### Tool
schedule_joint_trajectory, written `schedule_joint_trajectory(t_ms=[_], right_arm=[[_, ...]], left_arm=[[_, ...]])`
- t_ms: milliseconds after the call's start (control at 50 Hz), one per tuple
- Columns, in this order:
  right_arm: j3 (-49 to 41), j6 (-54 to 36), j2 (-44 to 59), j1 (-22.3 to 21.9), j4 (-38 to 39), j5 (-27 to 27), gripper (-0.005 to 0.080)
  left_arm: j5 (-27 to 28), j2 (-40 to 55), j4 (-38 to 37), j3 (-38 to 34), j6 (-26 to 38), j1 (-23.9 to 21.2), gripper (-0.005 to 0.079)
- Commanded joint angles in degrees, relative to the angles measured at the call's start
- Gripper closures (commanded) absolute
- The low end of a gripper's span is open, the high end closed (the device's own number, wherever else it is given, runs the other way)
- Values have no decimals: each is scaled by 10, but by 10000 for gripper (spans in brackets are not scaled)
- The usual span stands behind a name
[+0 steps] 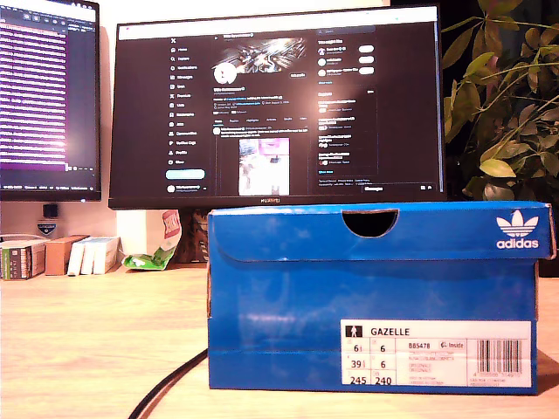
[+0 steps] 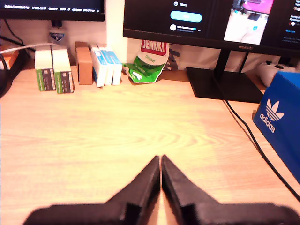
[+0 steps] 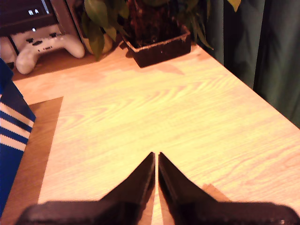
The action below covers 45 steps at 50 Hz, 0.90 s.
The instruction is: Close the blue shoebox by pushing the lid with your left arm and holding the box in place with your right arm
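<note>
A blue Adidas shoebox (image 1: 371, 297) stands on the wooden desk (image 1: 96, 340), filling the middle and right of the exterior view. Its lid (image 1: 384, 231) lies down over the box. No arm shows in the exterior view. In the first wrist view my first gripper (image 2: 161, 159) is shut over bare desk, empty, with a corner of the shoebox (image 2: 281, 124) off to one side. In the second wrist view my second gripper (image 3: 156, 156) is shut and empty too, and the striped box edge (image 3: 11, 136) shows apart from it.
Two monitors (image 1: 279, 105) stand behind the box, one on a black stand (image 2: 225, 84). Small cartons (image 2: 75, 68) and a green wrapper (image 2: 145, 65) sit at the back. A black cable (image 1: 166, 384) runs across the desk. A potted plant (image 3: 154, 33) and game controller (image 3: 42, 47) stand beyond my second gripper.
</note>
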Motion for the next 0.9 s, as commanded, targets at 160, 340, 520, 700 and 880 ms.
schedule_joint_trajectory(t_ms=[160,340,520,700,880], right_arm=[[-11,-3,-3,10,5,16,757],[-12,-16,9,23,8,-11,757],[-12,-15,12,34,11,-13,757],[-12,-14,12,34,10,-15,757],[-12,-14,12,34,10,-14,757]], left_arm=[[-2,-4,16,-38,2,-3,752],[-5,-4,-2,-38,12,-3,752],[-7,-4,0,-38,3,-3,752],[-8,-4,0,-38,0,-3,752],[-8,-4,1,-38,0,-3,752]])
